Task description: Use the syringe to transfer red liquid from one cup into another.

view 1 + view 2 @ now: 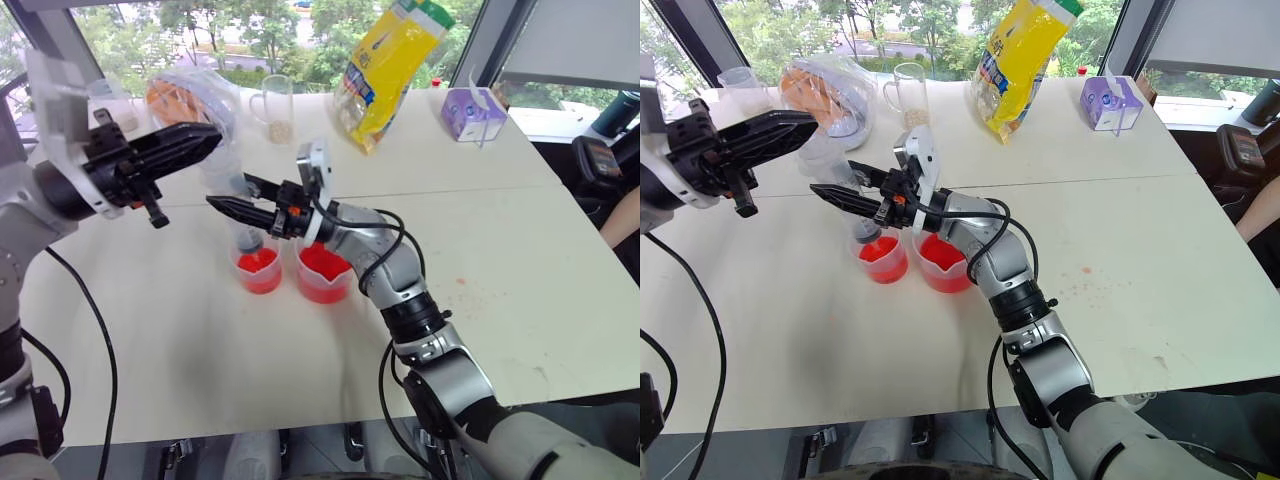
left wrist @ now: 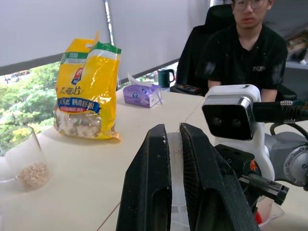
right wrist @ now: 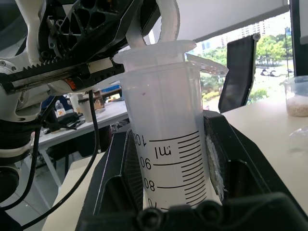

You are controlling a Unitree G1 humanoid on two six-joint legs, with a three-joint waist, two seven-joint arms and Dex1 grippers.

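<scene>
- Syringe [image 3: 168,139]: upright above the smaller cup [image 1: 259,268], barrel clamped by the right gripper [image 1: 228,207].
- Left gripper [image 1: 205,137]: closed on the plunger top.
- Beaker [image 1: 324,272]: beside the cup, holding red liquid [image 1: 322,260].

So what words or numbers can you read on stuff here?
"ml", "100", "90", "80": scale marks, seen upside down in the right wrist view, on the clear plastic syringe that the right hand grips.
Chinese characters on the blue band of the yellow plastic snack bag: too blurred to read.
Small print on the purple tissue box: too small to read.
</scene>
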